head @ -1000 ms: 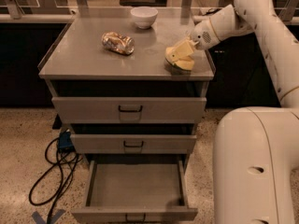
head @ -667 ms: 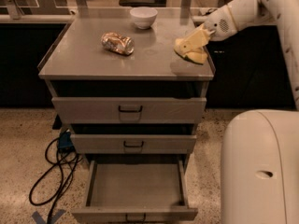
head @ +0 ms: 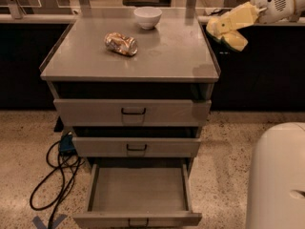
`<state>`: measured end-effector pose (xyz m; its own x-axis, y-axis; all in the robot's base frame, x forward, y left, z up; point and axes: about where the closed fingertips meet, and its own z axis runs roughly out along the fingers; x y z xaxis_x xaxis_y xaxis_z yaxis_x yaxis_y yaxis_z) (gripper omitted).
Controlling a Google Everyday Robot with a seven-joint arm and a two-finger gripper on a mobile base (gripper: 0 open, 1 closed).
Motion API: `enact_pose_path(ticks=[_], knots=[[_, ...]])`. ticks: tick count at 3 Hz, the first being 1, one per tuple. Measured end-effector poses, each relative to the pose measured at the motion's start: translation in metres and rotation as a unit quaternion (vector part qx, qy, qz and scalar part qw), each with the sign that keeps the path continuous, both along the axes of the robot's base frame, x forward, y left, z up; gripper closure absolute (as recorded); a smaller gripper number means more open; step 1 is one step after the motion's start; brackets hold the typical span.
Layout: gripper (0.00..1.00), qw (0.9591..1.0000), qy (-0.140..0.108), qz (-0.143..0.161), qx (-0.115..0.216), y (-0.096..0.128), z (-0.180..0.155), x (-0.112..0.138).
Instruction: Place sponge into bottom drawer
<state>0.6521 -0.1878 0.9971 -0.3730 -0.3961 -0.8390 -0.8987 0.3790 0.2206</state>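
Sponge (head: 236,40) is off the desk (head: 167,61) now. A second ago it lay near the right edge of the top with the claw on it, and since then your arm has lifted it and swung it out past that edge. It hangs in the air at the upper right of the view, above the level of the desk top and clear of it. It is held in the claw (head: 220,28), whose fingers are closed on it.

You can count the pick as done; what is left is the carry and the release. The bottom drawer (head: 138,191) stands pulled out with its tray bare, low at the front of the cabinet and well apart from where you hold the sponge. You will likely have to bring the claw down and round the front right corner of the desk, past the two drawers above. The can (head: 121,43) and the white bowl (head: 147,17) have not moved and lie out of your way.
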Motion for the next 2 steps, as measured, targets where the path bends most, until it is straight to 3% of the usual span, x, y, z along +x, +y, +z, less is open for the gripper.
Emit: enact_pose_path(ticks=[2], knots=[[1.00, 1.0000, -0.004, -0.007, 0.005, 0.0025, 0.0007, 0.0066]])
